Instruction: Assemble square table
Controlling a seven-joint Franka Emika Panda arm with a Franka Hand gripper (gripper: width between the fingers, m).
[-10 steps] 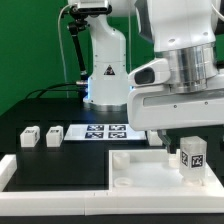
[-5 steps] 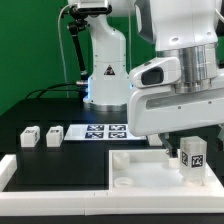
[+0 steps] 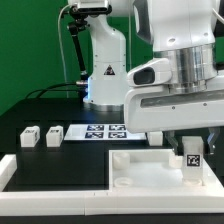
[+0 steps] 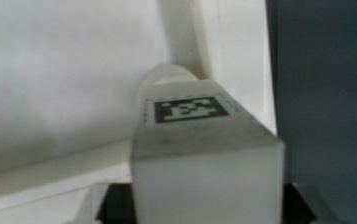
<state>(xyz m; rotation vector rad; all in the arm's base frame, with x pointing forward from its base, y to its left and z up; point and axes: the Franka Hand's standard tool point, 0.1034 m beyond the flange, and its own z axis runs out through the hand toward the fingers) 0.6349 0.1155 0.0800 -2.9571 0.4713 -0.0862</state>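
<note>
The white square tabletop (image 3: 150, 165) lies at the front of the table, its raised sockets up. My gripper (image 3: 192, 150) is shut on a white tagged leg (image 3: 192, 158) and holds it upright over the tabletop's corner at the exterior view's right. In the wrist view the leg (image 4: 201, 150) fills the middle, with its tag facing the camera, and its far end sits at the tabletop's corner (image 4: 86, 90). Two more tagged legs (image 3: 29, 137) (image 3: 52, 134) lie on the black mat at the exterior view's left.
The marker board (image 3: 105, 131) lies flat behind the tabletop. A long white border rail (image 3: 55, 172) runs along the front left. The robot's base (image 3: 105, 60) stands at the back.
My gripper has closed on the leg and shifted slightly to the exterior view's left, closer to the tabletop's corner.
</note>
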